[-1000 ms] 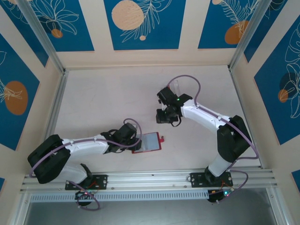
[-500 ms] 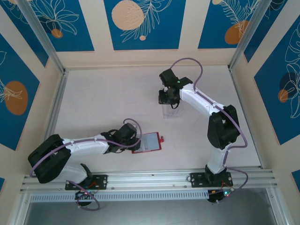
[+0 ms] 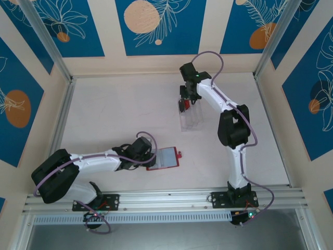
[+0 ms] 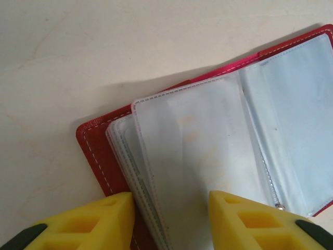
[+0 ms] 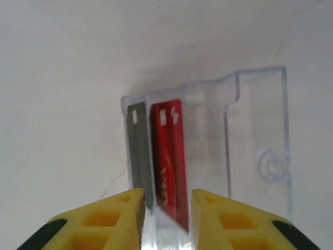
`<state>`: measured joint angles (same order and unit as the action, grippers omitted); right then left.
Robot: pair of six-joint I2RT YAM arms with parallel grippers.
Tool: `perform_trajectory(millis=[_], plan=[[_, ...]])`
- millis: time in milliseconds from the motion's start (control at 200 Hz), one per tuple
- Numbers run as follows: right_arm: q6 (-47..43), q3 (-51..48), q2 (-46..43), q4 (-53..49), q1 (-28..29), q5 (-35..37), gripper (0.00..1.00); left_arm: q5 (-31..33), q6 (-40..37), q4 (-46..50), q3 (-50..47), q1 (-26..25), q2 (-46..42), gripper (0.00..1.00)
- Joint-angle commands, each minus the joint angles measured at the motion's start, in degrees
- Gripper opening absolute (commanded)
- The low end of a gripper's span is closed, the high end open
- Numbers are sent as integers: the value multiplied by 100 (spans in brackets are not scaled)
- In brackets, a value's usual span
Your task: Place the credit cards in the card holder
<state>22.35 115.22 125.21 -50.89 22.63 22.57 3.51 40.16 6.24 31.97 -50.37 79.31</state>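
The left gripper sits low at the holder's left edge. Its yellow fingers are moderately apart and the edges of the clear sleeves show in the gap; I cannot tell whether the fingers press on them. The holder lies open and flat on the table, red cover down and greyish sleeves fanned upward, with its snap tab on the right edge. Beyond the holder and a little to its right, well apart from it, lies a clear tray. A grey card and a red card stand on edge side by side in its slots. At the tray's end farthest from the holder, the right gripper has its fingers narrowly parted. The red card's end lies below them, with no clear pinch.
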Motion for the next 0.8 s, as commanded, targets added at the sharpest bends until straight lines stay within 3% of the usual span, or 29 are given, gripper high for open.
perform_trajectory(millis=[0, 330, 795], plan=[[-272, 485, 360, -410, -44, 149, 30, -55, 88, -20, -161, 1, 98, 41], [-371, 807, 839, -549, -48, 109, 27, -26, 97, -40, -208, -7, -3, 41], [-440, 755, 802, -457, 5, -190, 12, -15, 132, -48, -252, 1, -36, 41]])
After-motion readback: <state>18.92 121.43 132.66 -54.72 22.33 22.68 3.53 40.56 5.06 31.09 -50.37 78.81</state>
